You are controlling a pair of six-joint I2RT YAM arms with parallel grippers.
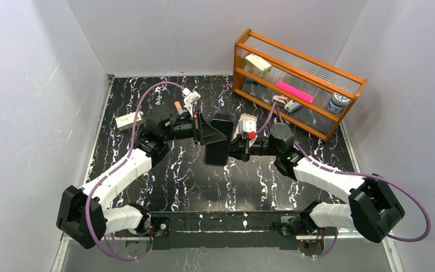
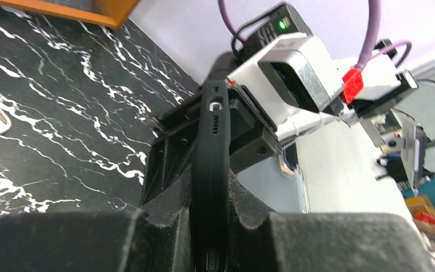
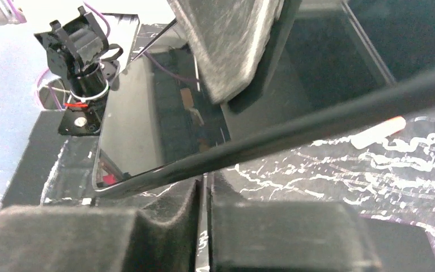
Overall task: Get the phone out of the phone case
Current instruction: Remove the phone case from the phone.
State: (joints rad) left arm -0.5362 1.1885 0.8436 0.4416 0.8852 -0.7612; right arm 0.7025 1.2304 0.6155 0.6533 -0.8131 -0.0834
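Note:
The phone in its black case hangs above the middle of the table, between my two grippers. My left gripper is shut on the cased phone. In the left wrist view the case runs edge-on between my fingers, with my left gripper clamped on it. My right gripper is at the phone's right edge. In the right wrist view my right gripper has its jaws almost together with nothing between them, just under the phone's dark rim. The glossy screen faces this camera. A left finger presses on it.
An orange wooden rack stands at the back right, holding a box, a pink item and a tin. A white block lies at the left on the black marble table. A small white and orange piece lies beyond the phone.

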